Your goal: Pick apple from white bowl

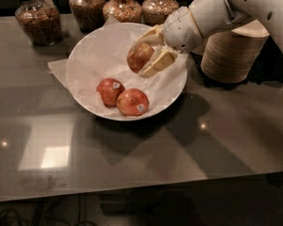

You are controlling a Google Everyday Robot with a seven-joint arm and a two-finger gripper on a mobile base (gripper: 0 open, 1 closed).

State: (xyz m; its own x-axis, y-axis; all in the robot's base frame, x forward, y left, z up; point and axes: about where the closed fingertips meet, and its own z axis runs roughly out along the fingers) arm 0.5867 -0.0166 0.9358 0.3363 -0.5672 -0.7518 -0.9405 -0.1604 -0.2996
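Note:
The apple [139,56], dull red with a yellow-green patch, is held between the cream fingers of my gripper [148,53] and hangs above the right side of the white bowl [89,55]. The bowl is wide, round and lined with crinkled white paper. My white arm reaches in from the upper right. Two redder apples with white stickers [109,91] [132,102] lie on the bowl's near side.
A stack of tan paper bowls [231,51] stands right of the white bowl, under my arm. Several glass jars of grains [37,18] [88,6] [123,6] [160,4] line the back edge. The dark glossy table [179,154] stretches toward the front.

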